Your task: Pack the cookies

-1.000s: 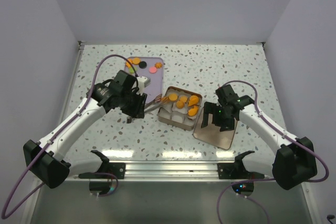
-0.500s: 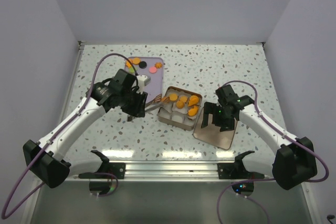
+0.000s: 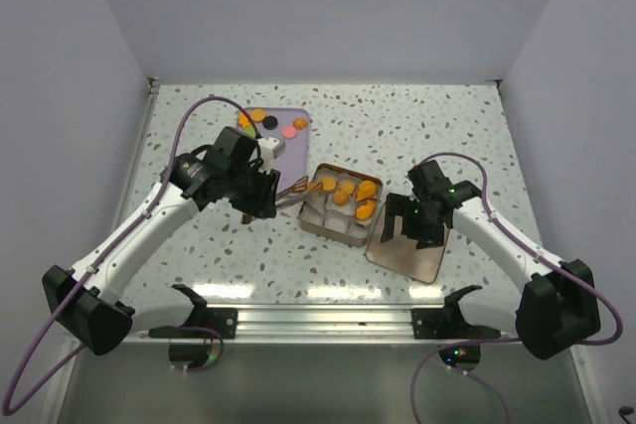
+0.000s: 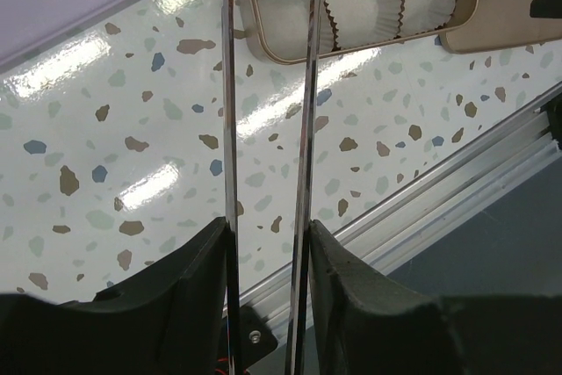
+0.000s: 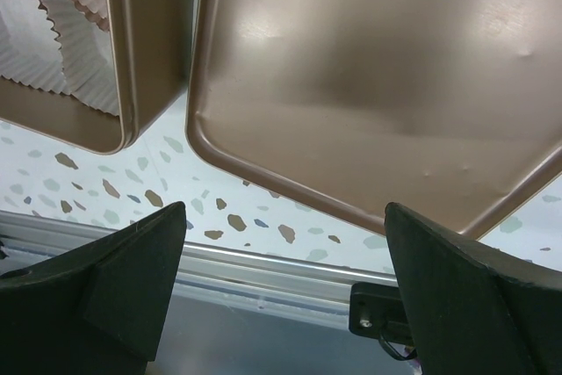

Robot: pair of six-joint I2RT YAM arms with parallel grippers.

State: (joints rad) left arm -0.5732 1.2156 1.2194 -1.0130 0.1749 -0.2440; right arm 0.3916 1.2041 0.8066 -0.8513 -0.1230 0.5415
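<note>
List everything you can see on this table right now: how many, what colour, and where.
cookies: roughly six, orange, in the tin's far cups; a few more, orange, black, pink and green, at the tray's far end
paper cups: several, white, inside the tin, near ones empty
tin: one, bronze, mid-table
lid: one, bronze, lying just right of the tin
tray: one, lilac, far left of the tin
tongs: one pair, metallic, tips at the tin's left edge
table: one, white speckled
left gripper: black, shut on the tongs
right gripper: black, open, over the lid
</note>
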